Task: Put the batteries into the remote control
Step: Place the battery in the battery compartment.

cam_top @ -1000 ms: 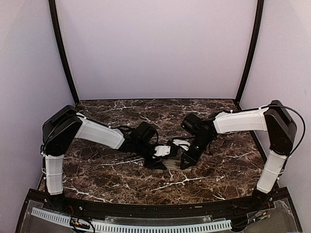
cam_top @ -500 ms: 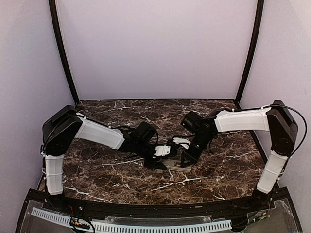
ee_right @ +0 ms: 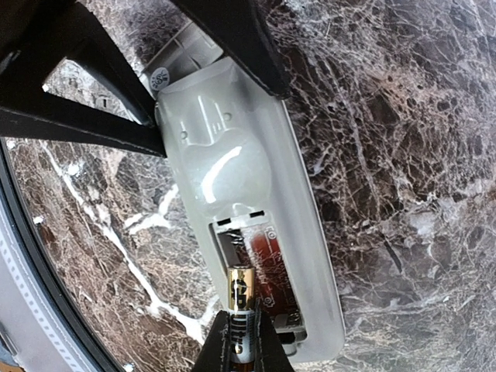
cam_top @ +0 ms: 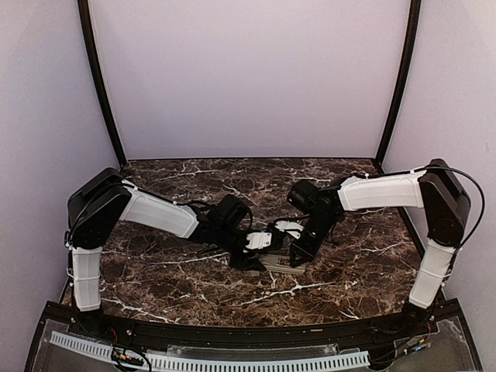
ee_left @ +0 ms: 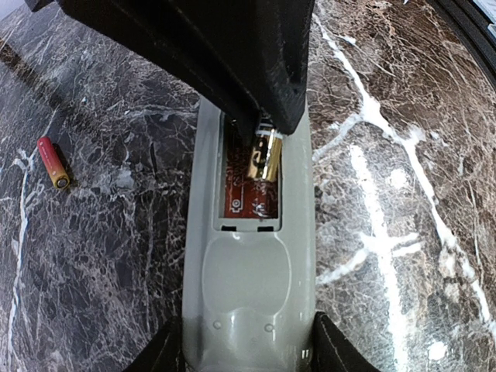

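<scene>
The remote control lies grey back up, with its battery recess open. My left gripper is shut on its near end, one finger on each side. My right gripper is shut on a battery with a gold end, and holds it tilted over the recess. The battery tip is over the recess's middle. The recess shows red inside, and no cell lies there. A second red battery lies loose on the table. In the top view both grippers meet over the remote.
The dark marble table has a black raised rim along its near edge. Purple walls and two black poles close in the back and sides. The arms' elbows reach out to the left and right edges.
My right arm has shifted slightly left and nearer the remote with the battery in it. My left gripper and the remote have not moved.
</scene>
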Tool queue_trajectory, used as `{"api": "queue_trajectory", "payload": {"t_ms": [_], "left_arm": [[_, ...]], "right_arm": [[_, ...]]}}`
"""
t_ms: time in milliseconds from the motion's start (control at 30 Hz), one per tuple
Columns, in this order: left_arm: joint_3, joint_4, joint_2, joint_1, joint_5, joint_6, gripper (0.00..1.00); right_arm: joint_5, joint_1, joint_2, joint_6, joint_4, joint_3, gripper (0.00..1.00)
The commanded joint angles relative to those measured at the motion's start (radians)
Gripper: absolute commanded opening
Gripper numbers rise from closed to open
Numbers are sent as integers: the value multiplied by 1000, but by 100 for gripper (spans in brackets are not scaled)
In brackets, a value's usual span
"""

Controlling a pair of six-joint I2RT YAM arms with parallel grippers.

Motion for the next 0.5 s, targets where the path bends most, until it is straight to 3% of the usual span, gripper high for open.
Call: {"api": "queue_trajectory", "payload": {"t_ms": [0, 467], "left_arm": [[-34, -80, -1, 4, -14, 13, 38], [-28, -73, 4, 4, -15, 16, 38]], "right_arm": [[15, 4, 29, -15, -16, 21, 0], [14, 22, 108, -77, -8, 58, 0]]}}
